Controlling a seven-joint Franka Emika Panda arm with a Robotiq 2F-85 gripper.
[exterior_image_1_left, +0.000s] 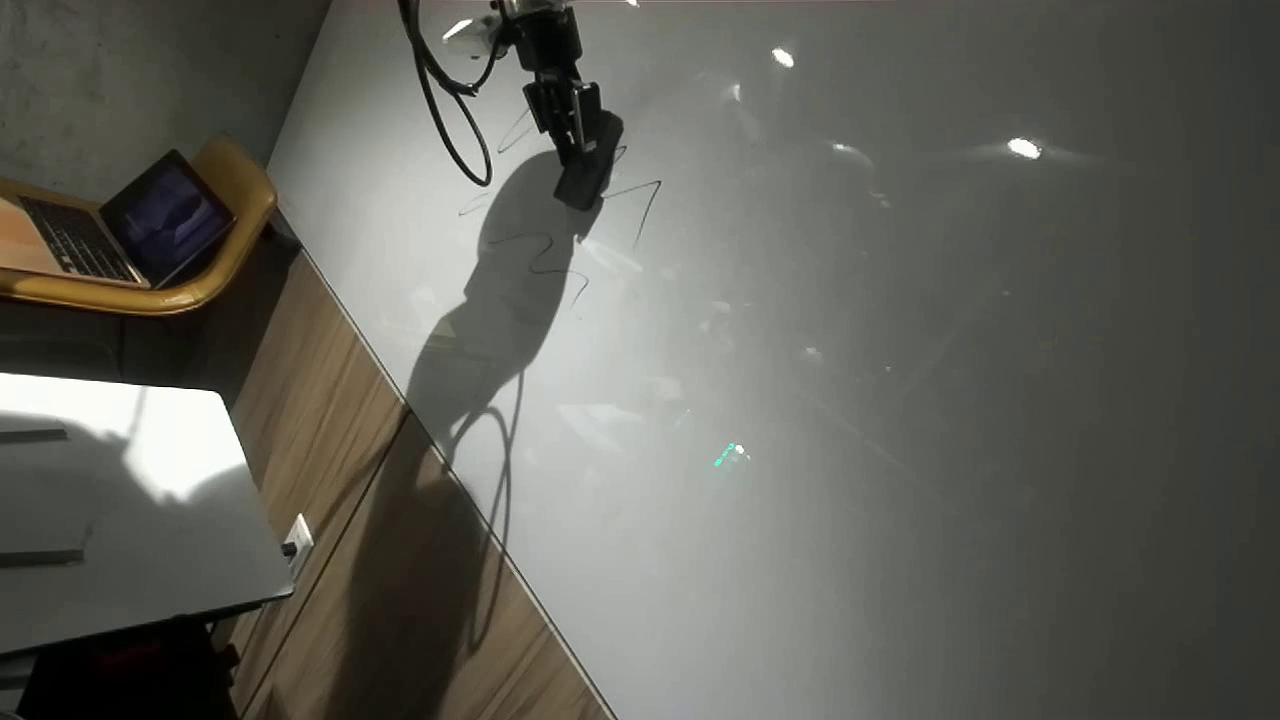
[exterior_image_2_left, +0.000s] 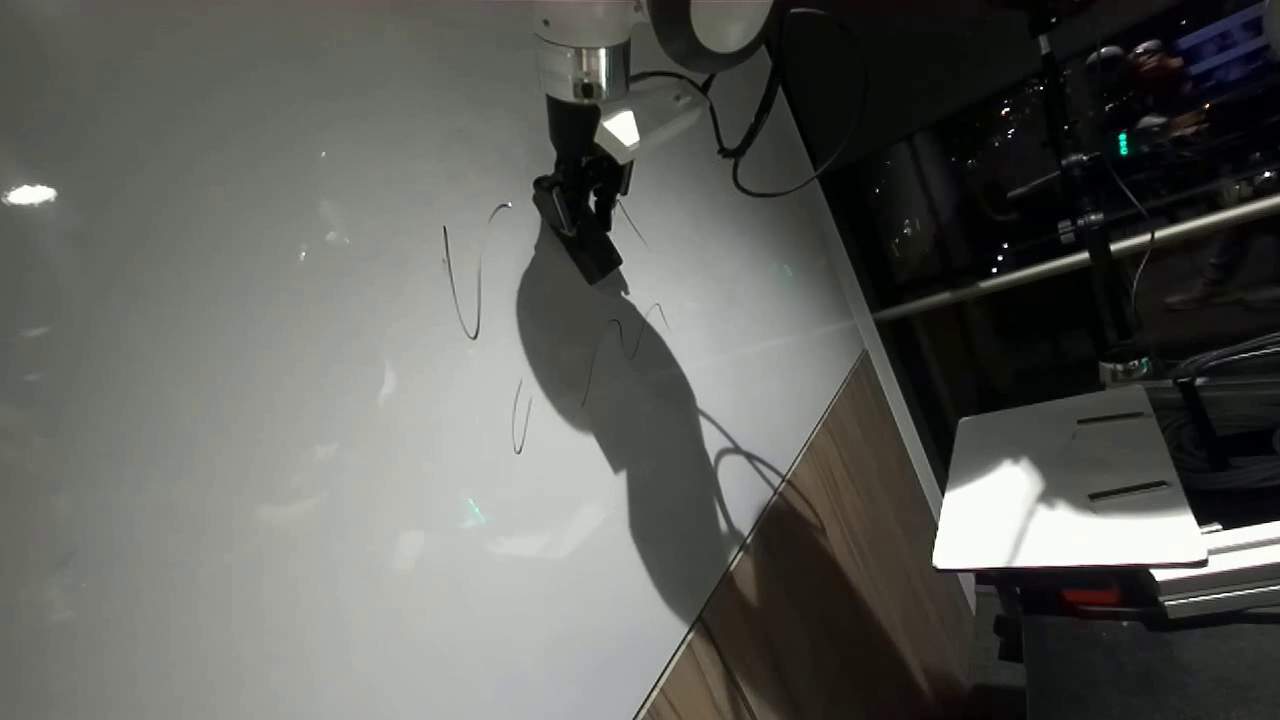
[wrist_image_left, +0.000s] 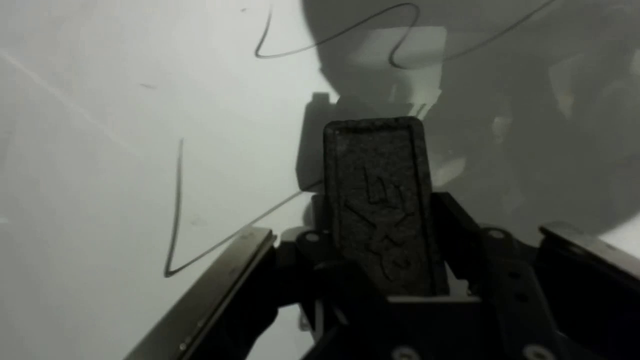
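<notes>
- Pale, glossy board fills much of both exterior views, with wood along its slanted lower edge.
- The pincer is clamped on a dark block, one jaw against each long side.
- The block lies lengthwise between the jaws and juts past their tips, upward in the wrist view; thin strokes mark its face.
- Whether the block touches the board, I cannot tell.
- Ink lines lie around the block on the board; in the wrist view, one zigzag runs up to its left side.
- In both exterior views, a broad shadow runs from beside the block across the board's lower edge onto the wood.
- Past the board's corner, in an exterior view, a laptop sits on a yellow chair.
</notes>
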